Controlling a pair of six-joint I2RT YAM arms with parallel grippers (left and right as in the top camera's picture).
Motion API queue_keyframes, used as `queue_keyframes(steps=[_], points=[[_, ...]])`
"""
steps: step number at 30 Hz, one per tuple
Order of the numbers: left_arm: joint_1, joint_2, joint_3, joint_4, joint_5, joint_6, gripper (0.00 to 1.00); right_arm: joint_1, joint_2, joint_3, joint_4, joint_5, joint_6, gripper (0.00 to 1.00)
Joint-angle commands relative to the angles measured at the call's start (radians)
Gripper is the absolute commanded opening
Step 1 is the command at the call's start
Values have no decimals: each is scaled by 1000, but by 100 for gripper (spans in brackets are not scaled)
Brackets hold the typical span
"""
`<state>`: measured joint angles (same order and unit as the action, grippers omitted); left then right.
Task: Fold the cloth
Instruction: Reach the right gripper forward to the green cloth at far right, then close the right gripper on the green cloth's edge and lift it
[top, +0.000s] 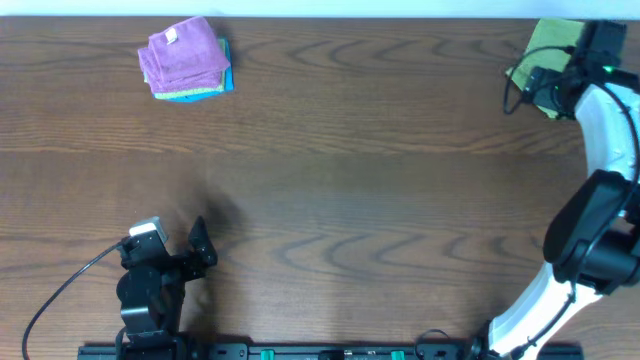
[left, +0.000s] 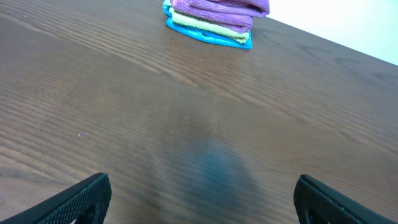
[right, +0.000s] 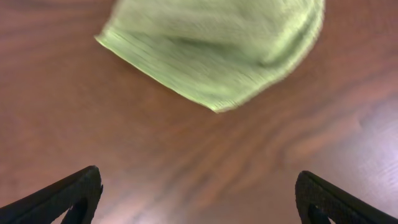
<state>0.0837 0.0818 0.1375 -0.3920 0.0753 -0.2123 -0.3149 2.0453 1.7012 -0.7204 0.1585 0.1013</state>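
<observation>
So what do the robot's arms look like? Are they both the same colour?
No. The right arm has white shells with black joints, black cables and a tiny green light near the wrist. The left arm looks all black, with a pale box on its wrist and a thin black cable looping off. Both have black fingers with a bumpy grid.

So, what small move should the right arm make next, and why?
Probably ease the right gripper forward and down to the near edge of the cloth. Its fingers stand open over the table, and the cloth lies just ahead, not yet between them.
</observation>
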Motion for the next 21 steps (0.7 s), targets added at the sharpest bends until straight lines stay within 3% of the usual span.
queue_keyframes(steps=[1,10,21], points=[[-2,-8,-20,-3,3,-1,95,1,-4,23,-15,8,-9,99],[-2,-8,-20,-3,3,-1,95,21,17,11,83,-40,-40,87],[-2,-8,-20,-3,3,-1,95,14,187,64,175,3,-25,79]])
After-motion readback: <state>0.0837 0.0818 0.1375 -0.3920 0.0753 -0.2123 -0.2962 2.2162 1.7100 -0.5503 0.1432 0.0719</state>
